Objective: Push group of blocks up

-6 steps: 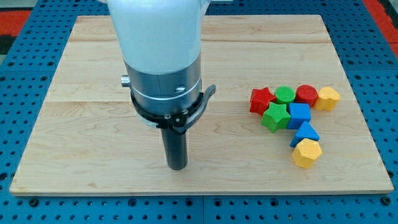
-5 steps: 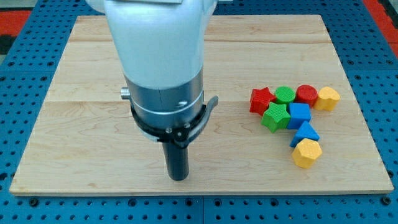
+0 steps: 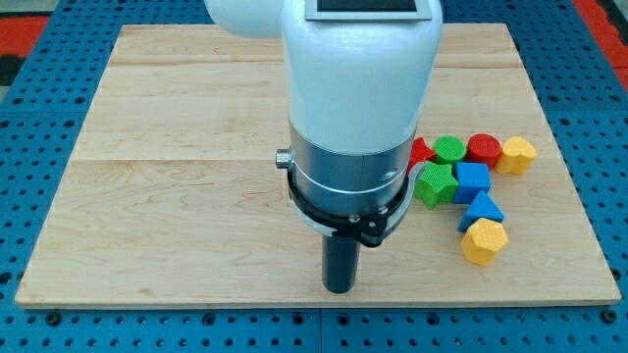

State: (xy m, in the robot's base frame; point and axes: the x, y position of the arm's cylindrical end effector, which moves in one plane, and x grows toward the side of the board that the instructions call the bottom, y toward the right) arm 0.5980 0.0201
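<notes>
Several blocks sit bunched at the view's right on the wooden board (image 3: 147, 176). A red star block (image 3: 421, 149) is partly hidden behind the arm. Beside it are a green cylinder (image 3: 449, 149), a red cylinder (image 3: 484, 148) and a yellow heart block (image 3: 517, 155). Below them lie a green star block (image 3: 436, 184), a blue cube (image 3: 472, 181), a blue triangular block (image 3: 481, 210) and a yellow hexagonal block (image 3: 483, 241). My tip (image 3: 340, 288) is near the view's bottom, left of and below the group, touching no block.
The arm's white and grey body (image 3: 358, 108) covers the board's middle and part of the red star block. A blue perforated surface (image 3: 39, 196) surrounds the board.
My tip has moved to the view's right and slightly down, closer to the group. The arm now hides part of the red star block. The blocks have not moved.
</notes>
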